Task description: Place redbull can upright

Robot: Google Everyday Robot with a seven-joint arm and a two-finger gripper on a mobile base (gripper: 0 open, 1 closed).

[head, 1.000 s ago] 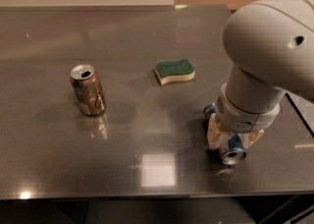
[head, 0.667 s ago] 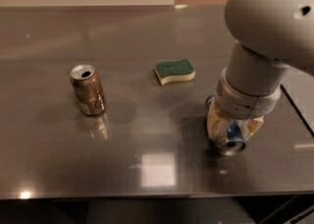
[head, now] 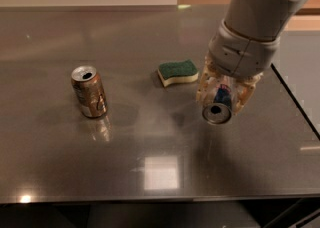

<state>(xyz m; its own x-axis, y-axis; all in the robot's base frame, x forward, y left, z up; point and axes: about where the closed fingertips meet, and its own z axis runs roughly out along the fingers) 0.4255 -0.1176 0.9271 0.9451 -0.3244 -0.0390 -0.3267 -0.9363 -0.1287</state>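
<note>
Over the right side of the dark steel counter (head: 150, 172), the pale two-finger gripper (head: 222, 97) was clasped around the slim blue-and-silver redbull can (head: 218, 108), whose silver end tilted toward the camera, seemingly clear of the surface; the next move called for righting and lowering it. The wider brown-gold can (head: 89, 92) stood opened at left, contents unseen, well apart from the green sponge (head: 177, 72)

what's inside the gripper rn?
The gripper, over the table's right part, holds the redbull can: its silver end and some blue show; the fingers cover the rest.
</note>
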